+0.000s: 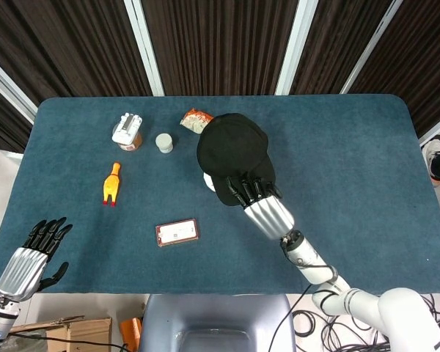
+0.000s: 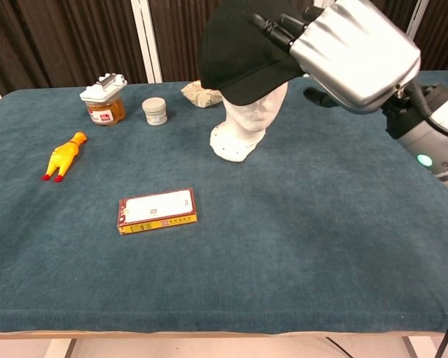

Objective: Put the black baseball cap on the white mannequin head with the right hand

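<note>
The black baseball cap (image 1: 233,154) (image 2: 243,52) sits low over the white mannequin head (image 2: 246,123), covering its upper face; only the lower face, neck and base (image 1: 210,181) show beneath. My right hand (image 1: 260,202) (image 2: 343,48) holds the cap by its brim, fingers laid over the front edge. My left hand (image 1: 31,257) hangs open off the table's front left corner, holding nothing; the chest view does not show it.
On the blue table (image 1: 352,183): a jar with a white lid (image 1: 127,130), a small grey pot (image 1: 164,142), a snack packet (image 1: 193,118) behind the mannequin, a yellow rubber chicken (image 1: 111,183), and a red and white box (image 1: 177,232) near the front.
</note>
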You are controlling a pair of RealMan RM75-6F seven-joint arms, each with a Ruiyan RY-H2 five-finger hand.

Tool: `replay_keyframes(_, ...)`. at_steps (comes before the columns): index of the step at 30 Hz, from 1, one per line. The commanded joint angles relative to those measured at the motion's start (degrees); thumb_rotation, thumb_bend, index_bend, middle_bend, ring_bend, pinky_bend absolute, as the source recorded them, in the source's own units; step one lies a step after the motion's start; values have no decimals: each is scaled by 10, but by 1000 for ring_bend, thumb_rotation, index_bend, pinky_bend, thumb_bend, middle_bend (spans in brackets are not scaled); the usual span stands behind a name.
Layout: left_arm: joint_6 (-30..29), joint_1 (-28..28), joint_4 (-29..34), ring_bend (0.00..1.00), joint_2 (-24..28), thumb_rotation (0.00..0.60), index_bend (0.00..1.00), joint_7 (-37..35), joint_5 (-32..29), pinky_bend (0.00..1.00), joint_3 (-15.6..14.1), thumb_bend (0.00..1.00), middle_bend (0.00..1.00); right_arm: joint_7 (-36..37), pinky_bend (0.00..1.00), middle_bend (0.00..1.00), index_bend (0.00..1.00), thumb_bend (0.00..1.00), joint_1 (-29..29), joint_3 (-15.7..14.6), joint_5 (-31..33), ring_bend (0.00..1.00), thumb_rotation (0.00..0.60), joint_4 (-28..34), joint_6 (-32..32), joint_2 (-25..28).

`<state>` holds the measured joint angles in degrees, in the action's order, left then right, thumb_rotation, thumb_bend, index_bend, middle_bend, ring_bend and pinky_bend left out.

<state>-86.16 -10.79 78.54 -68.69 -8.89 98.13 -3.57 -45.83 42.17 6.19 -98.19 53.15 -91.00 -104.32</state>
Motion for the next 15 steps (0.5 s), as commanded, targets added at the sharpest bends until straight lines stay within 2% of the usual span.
replay_keyframes(1,-2,1,1,0,1,600,0,0,0,0,0,409,0,13,656,166,0,12,-44,0,36,294,600,113,10,35)
replay_keyframes(5,-10,4,1,0,3,600,0,-2,1,0,1,408,0,9,518,70,0,8,-95,-15,40,186,600,233,-25,93)
replay_keyframes(9,-20,9,3,0,7,600,0,-8,-2,0,3,409,0,20,414,14,0,8,-175,-51,54,97,600,375,-78,185)
replay_keyframes(12,-28,12,3,0,10,600,0,-13,-3,0,4,410,0,92,303,10,0,8,-257,-87,98,40,600,453,-124,274)
replay_keyframes(15,-35,15,3,0,11,600,0,-11,0,0,5,410,0,182,164,2,0,8,-317,-110,172,1,600,469,-123,334)
